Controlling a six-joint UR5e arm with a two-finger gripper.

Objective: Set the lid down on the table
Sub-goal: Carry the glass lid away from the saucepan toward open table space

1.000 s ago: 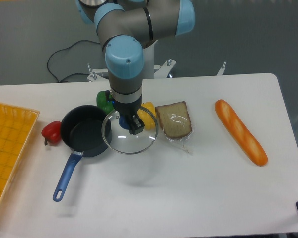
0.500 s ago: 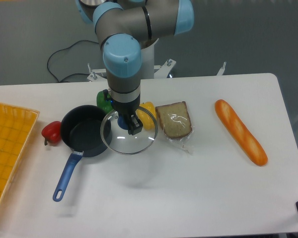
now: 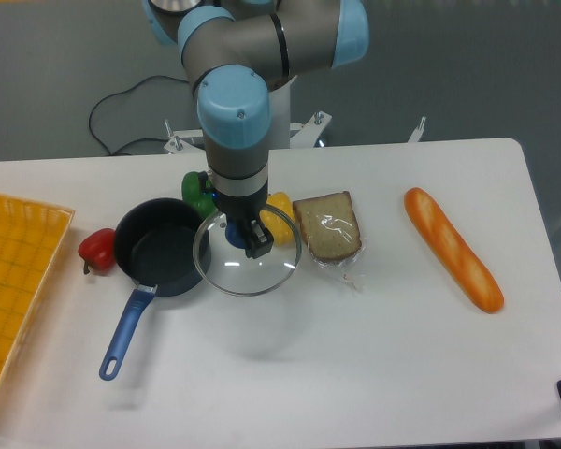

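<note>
The round glass lid (image 3: pixel 248 269) with a silver rim hangs level above the white table (image 3: pixel 355 355), its left edge overlapping the rim of the dark saucepan (image 3: pixel 161 246). My gripper (image 3: pixel 239 232) points straight down and is shut on the lid's small blue knob, which is mostly hidden by the fingers. A faint shadow of the lid lies on the table below and in front of it.
Behind the lid are a yellow pepper (image 3: pixel 279 215) and a green pepper (image 3: pixel 194 189). Wrapped bread (image 3: pixel 328 228) lies just right of it. A red pepper (image 3: pixel 96 250) sits left of the pan, a baguette (image 3: pixel 452 247) at right, an orange mesh tray (image 3: pixel 14 281) at far left.
The gripper and the held lid drifted slightly left, then back right and a little toward the front. Nothing else has moved.
</note>
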